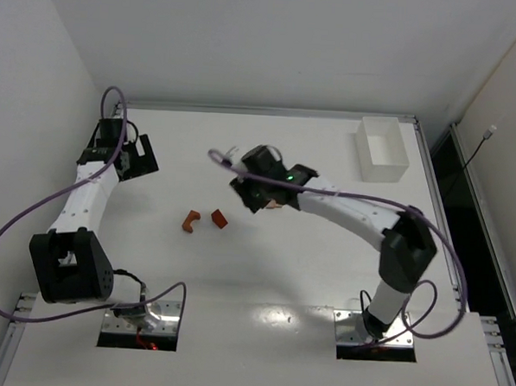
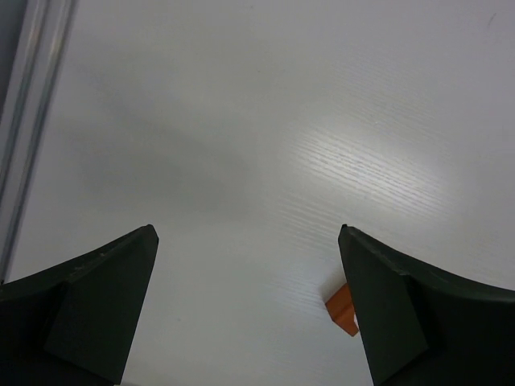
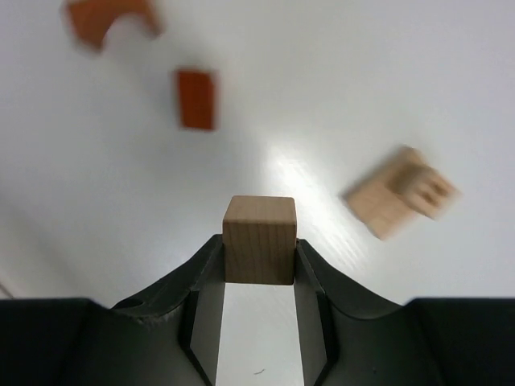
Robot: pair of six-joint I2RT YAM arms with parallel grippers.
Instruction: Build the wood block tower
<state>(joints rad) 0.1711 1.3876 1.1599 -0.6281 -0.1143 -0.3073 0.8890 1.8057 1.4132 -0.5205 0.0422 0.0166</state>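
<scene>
Item: one pale tan wooden cube (image 3: 259, 240), pinched between the fingers of the right gripper (image 3: 259, 259), flat face to the wrist camera, edges square to the fingers (no long axis). Loose on the white table (image 1: 306, 265), at 8 o'clock from that gripper in the top view: one reddish-brown wooden arch block (image 1: 191, 220), one reddish-brown wooden wedge block (image 1: 219, 218); the wedge's long axis runs 12 to 6 in the right wrist view. Pale tan block cluster (image 3: 400, 193) at 2 o'clock of the cube, blurred, count unclear. Left gripper (image 2: 248, 241): jaws wide apart, holding nothing. One white rectangular bin (image 1: 382, 149).
</scene>
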